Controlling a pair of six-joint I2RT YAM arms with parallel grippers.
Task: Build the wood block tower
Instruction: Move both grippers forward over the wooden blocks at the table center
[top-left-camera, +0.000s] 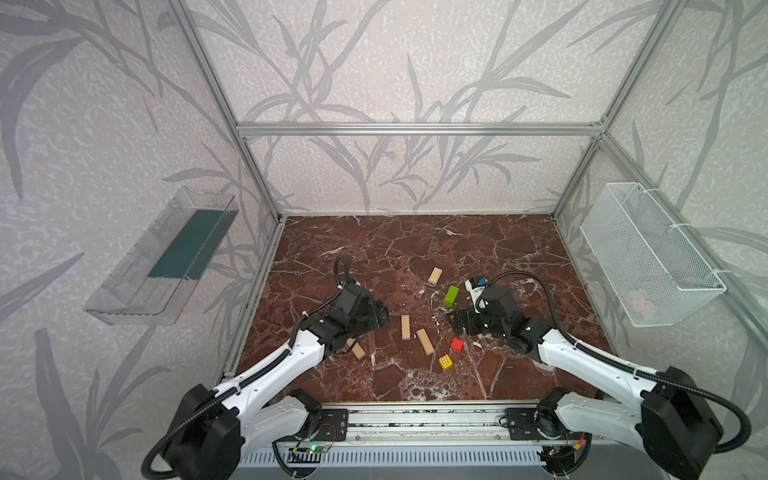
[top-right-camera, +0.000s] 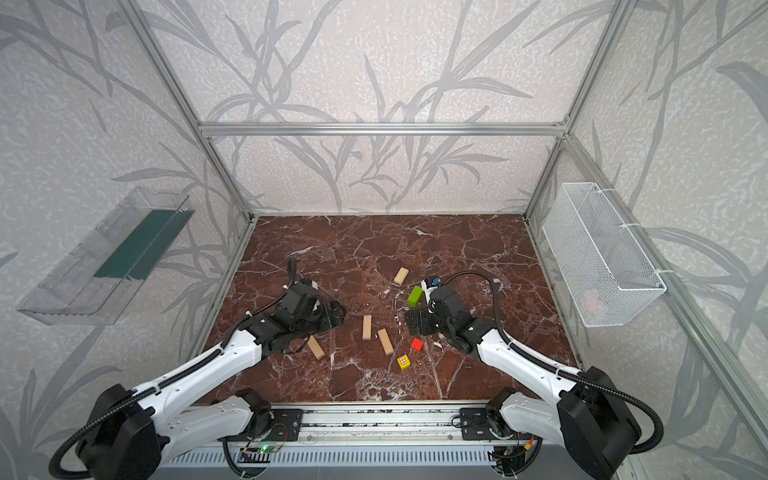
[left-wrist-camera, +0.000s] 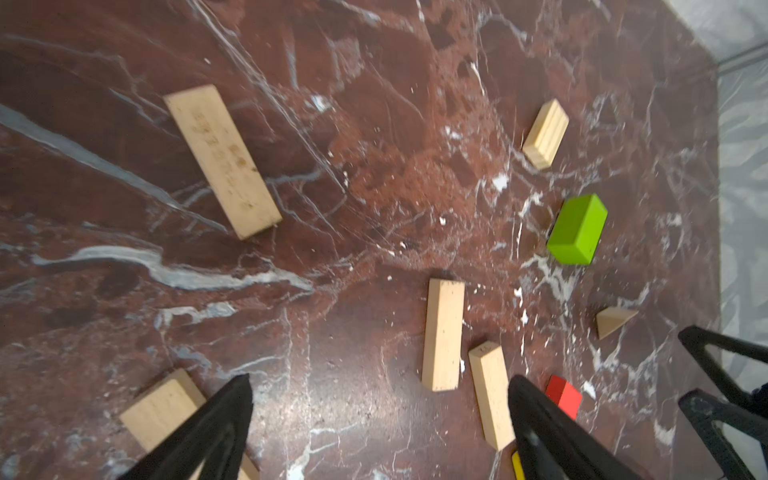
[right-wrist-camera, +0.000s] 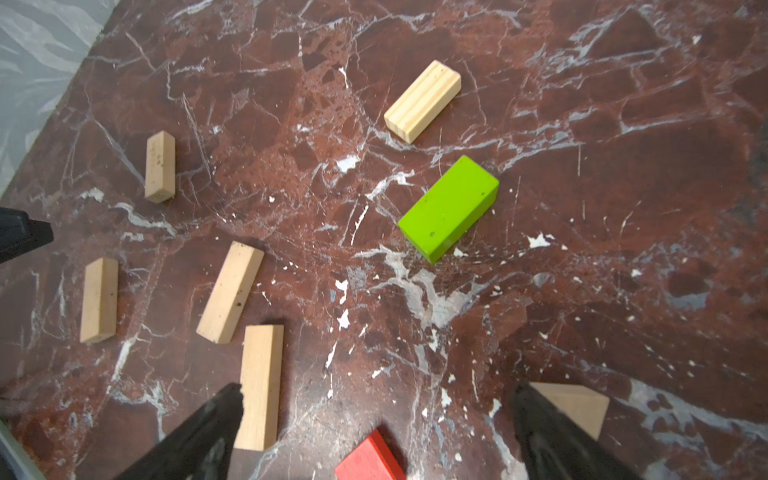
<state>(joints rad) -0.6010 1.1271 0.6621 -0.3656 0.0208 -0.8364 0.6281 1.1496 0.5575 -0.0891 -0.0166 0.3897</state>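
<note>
The left gripper (left-wrist-camera: 380, 377) is hovering over the marble tabletop (left-wrist-camera: 332, 232), its fingers (left-wrist-camera: 216, 424) standing wide apart and gripping nothing; mostly bare marble is showing between them. Two tan bars (left-wrist-camera: 443, 334) are lying side by side just ahead of one finger, the nearer one partly hidden behind it, and the red cube (left-wrist-camera: 564, 397) is peeking out on that finger's outer side. A third tan bar (left-wrist-camera: 160, 409) is lying partly behind the other finger, and a fourth tan bar (left-wrist-camera: 222, 162) is lying well ahead of that tip. The right gripper (right-wrist-camera: 378, 385) is hanging open too, holding nothing. The red cube is sitting between its fingers (right-wrist-camera: 199, 436), touching neither, and a wooden wedge (right-wrist-camera: 582, 409) is poking out just outside one of them. The lime-green bar (right-wrist-camera: 449, 210) is lying ahead of those fingertips, with the grooved tan block (right-wrist-camera: 422, 102) beyond it. In both top views the yellow patterned cube (top-left-camera: 445, 361) is lying near the red cube, apart from both grippers. The tower's blocks are all lying loose and single, none resting on another.
</note>
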